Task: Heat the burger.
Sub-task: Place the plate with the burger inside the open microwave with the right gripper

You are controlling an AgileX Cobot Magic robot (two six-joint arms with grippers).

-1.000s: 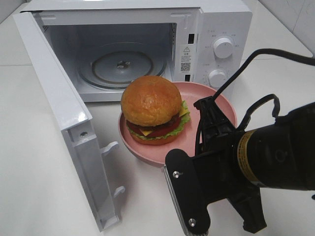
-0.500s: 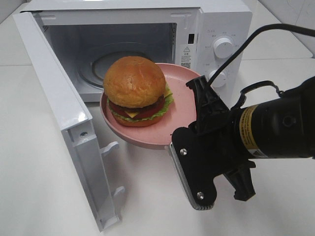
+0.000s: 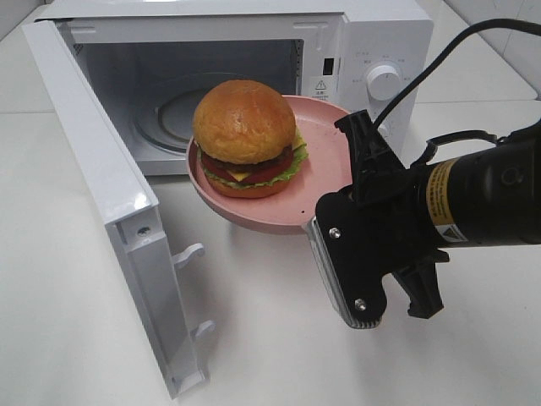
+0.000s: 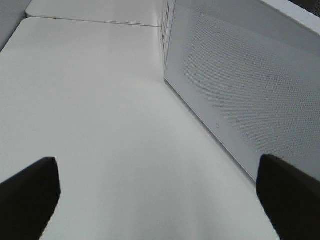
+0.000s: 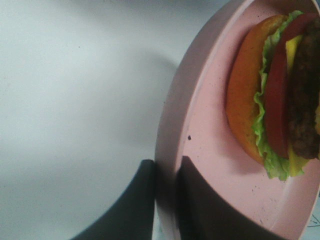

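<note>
One microwave point(image 3: 372, 34) stood at the far side of the white table point(image 3: 254, 338), its door point(image 3: 101, 186) swung fully out to the left, judged so placed to leave the cavity clear for loading. One glass turntable point(image 3: 169, 110) lay bare inside. One pink plate point(image 3: 330, 173) was held off the table just in front of the cavity mouth, slightly tilted. The single burger point(image 3: 245, 123) sat upright on it, left of centre, not yet inside. The right gripper point(image 5: 164, 170) had its jaws clamped on the plate's near right rim, one finger either side, a hold judged to keep the fingers off the food. The left gripper point(image 4: 160, 200) hung with jaws wide apart over bare table beside a white perforated panel, holding nothing. One dial point(image 3: 385, 80) was in view
</note>
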